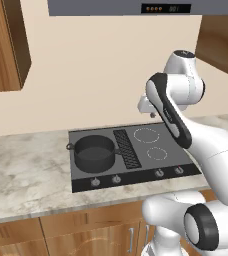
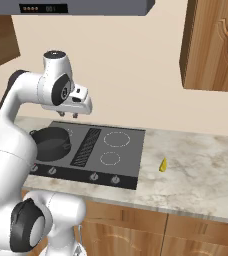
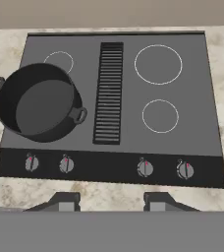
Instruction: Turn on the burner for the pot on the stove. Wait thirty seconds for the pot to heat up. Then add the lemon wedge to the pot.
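Marble counter [image 2: 201, 175] stretches out under the hood, warm wood cabinets above and below, and I'm hanging high over the stove [image 3: 202, 98] looking straight down at it. My pincer [image 3: 106, 202] holds nothing: the two tips sit partly apart at the bottom of the hand view with only counter showing between them.

Down there, the pot [image 3: 35, 103] sits on the near-left burner [image 3: 38, 140], empty as far as I can see, dark inside, its loop handles sticking out at the rim. Two bare white rings mark the zones on the other side of the ribbed grille [image 3: 109, 93]. Four knobs [image 3: 66, 164] line the front strip, and from up here I can't read whether any has been turned; nothing glows under the pot.

Over on the counter, well off the cooktop's far edge, lies the lemon wedge [image 2: 163, 164], a tiny yellow sliver, untouched.

So my call: we're at the very start. I'd judge the burner knob is first, probably one of the left pair, then the wait, then the trip across for the lemon and the drop into the pot. All three steps look undone.
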